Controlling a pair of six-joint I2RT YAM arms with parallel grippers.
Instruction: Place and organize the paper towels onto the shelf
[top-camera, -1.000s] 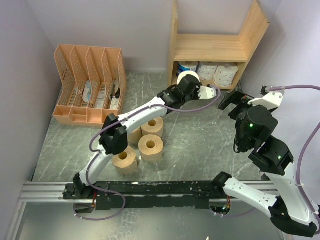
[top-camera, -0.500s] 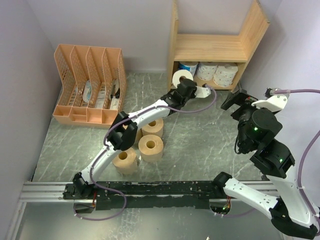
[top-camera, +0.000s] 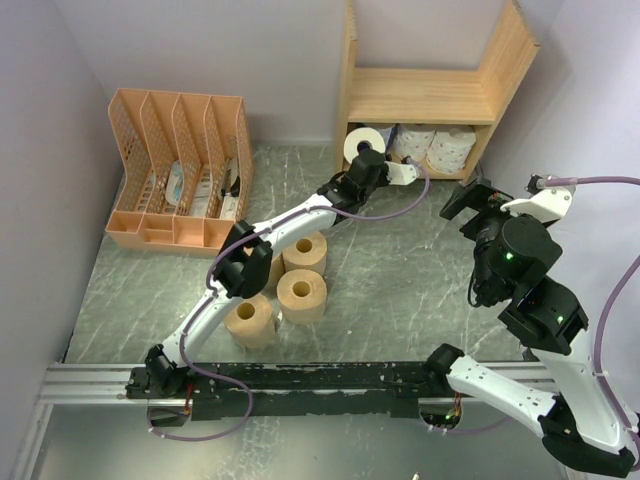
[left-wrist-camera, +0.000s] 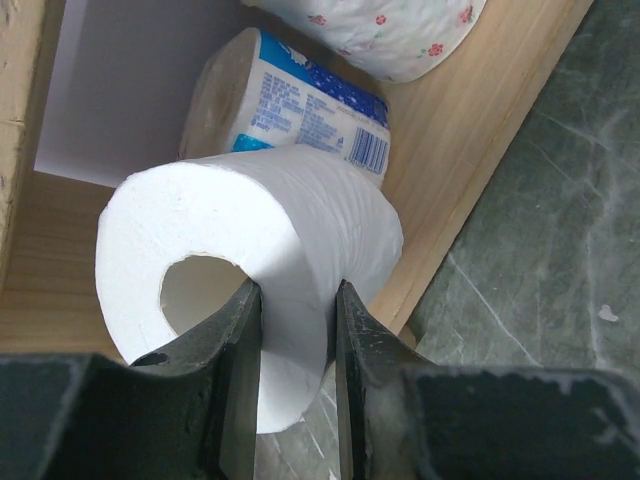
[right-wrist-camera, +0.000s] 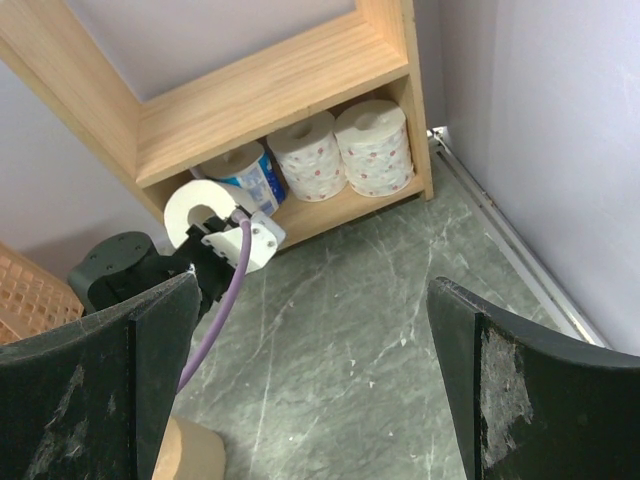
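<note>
- Pinching, with the left gripper (left-wrist-camera: 290, 330), the wall of a plain white cylindrical paper roll (left-wrist-camera: 250, 240), one dark finger sitting at the mouth of the hollow core and the other pressing on the outer side.
- Holding that roll roughly upright, top tilted toward the front, core facing the wrist camera, at the left end of the lower tier of the light natural-wood two-tier shelf (top-camera: 420, 95).
- Overhanging the front lip of the bottom board with part of the roll; resting on the wood or just clear of it, cannot tell.
- Fronting a white roll in a blue-printed wrapper (left-wrist-camera: 300, 100), lying just behind and deeper in the same tier.
- Sharing the tier with two white flower-printed rolls (top-camera: 415, 143) (top-camera: 451, 148), standing side by side to the right.
- Leaving four tan-brown paper rolls on the grey marbled tabletop (top-camera: 400, 280): three in plain view (top-camera: 302, 295) (top-camera: 250, 318) (top-camera: 306, 252), clustered close together, and a fourth (top-camera: 274, 266) partly hidden under the left arm's elbow.
- Hanging the right gripper (right-wrist-camera: 312, 290) above the table before the shelf's right side, jaws spread wide, gripping nothing.
- Reaching well to the right of the orange-pink plastic four-slot file organizer (top-camera: 180, 170), set near the back-left wall.
</note>
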